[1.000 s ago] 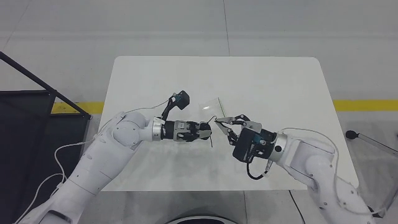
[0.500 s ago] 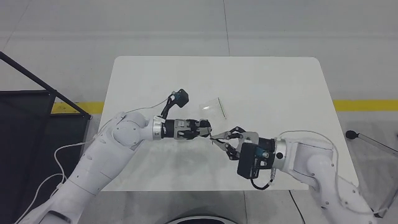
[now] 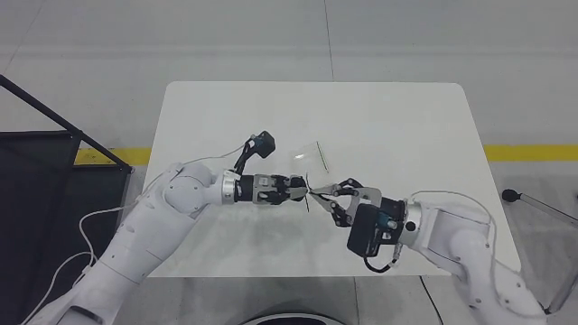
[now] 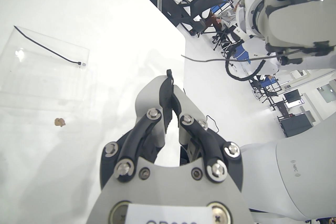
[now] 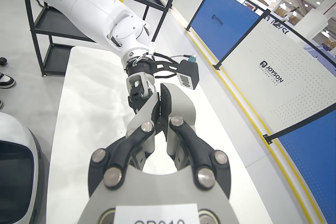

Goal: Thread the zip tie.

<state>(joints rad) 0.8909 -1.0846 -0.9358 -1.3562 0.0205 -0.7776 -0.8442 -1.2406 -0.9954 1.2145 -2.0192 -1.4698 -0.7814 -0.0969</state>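
Zip tie [image 4: 169, 73]: a short black end stood proud of the left gripper [image 4: 167, 87], whose pads were pressed together on it. The right gripper [image 5: 161, 97] sat almost tip to tip with the left, over the robot-side half of the table [image 3: 406, 126]. Its pads were together too, but its own wrist view did not show whether any strap lay between them. In the top view a thin dark line crossed the small gap between the two tips.

Judged step: feeding the tail into the head.

Notes on doing it well:
- One gripper should act as a fixed anchor, and only the other should travel.
- The tail wanted lining up with the slot's axis before any push, since so thin a strap would probably buckle if driven in at an angle.
- A hold close to the free end would leave little length to flex.
- Advance should be slow and straight.
- Neither grip should loosen until the tail was through, because a dropped zip tie would mean a fresh pick-up.

Farther out, a second tie [image 4: 47, 48] lay on a clear sheet [image 4: 39, 78], well apart from both grippers. A small brown scrap [image 4: 59, 121] lay near the sheet.
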